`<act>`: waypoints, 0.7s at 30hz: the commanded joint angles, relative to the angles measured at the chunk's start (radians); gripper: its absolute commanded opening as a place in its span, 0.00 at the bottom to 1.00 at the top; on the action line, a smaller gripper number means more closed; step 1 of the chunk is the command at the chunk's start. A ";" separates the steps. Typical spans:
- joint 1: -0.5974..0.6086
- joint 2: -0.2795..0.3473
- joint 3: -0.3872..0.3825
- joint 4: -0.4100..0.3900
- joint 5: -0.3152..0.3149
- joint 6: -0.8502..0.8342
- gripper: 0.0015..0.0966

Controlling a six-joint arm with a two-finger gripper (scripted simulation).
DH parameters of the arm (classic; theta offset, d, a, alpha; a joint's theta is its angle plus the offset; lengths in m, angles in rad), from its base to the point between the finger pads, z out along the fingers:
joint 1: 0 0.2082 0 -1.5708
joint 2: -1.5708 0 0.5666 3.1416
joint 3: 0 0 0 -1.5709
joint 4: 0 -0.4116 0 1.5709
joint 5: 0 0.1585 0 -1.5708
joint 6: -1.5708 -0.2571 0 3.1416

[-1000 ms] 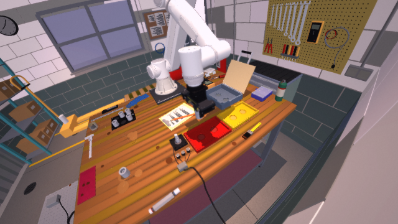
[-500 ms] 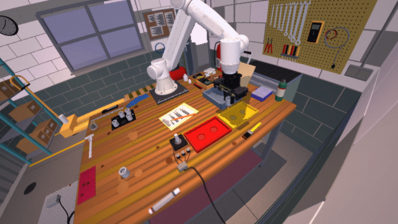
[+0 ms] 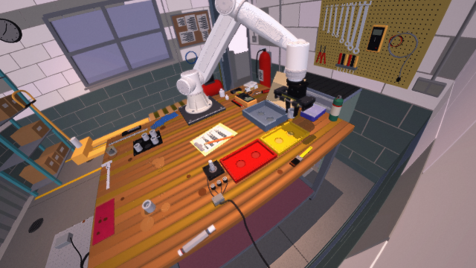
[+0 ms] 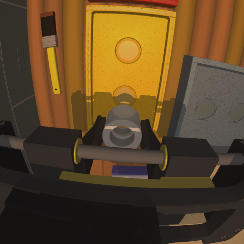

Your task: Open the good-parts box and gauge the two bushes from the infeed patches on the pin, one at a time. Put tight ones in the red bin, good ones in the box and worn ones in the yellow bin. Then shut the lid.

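Observation:
The yellow bin (image 3: pixel 284 138) (image 4: pixel 128 61) lies between the red bin (image 3: pixel 248 159) and the grey good-parts box (image 3: pixel 264 115) (image 4: pixel 211 100), whose lid stands open behind it. I hold a grey bush (image 4: pixel 122 128) (image 3: pixel 290 113) in my closed gripper (image 4: pixel 123 132) (image 3: pixel 291 111), above the far end of the yellow bin, over its far round mark. A second bush (image 3: pixel 148 206) stands on an infeed patch at the near left of the bench. The gauge pin (image 3: pixel 211 165) rises from its black base to the left of the red bin.
My arm's base stands on the bench, at its back; behind the bench stand a fire extinguisher (image 3: pixel 264 67) and a pegboard of tools (image 3: pixel 372 33). A brush (image 3: pixel 302 155) (image 4: pixel 50 50) lies by the bench edge beside the yellow bin. A blue pad (image 3: pixel 313 111) and a bottle (image 3: pixel 335 108) stand at the far corner.

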 commanded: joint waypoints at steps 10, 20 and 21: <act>0.010 0.005 0.016 0.001 -0.008 -0.011 0.03; 0.011 0.052 -0.015 0.000 0.068 -0.012 0.03; 0.011 0.062 -0.020 0.000 0.082 -0.012 0.03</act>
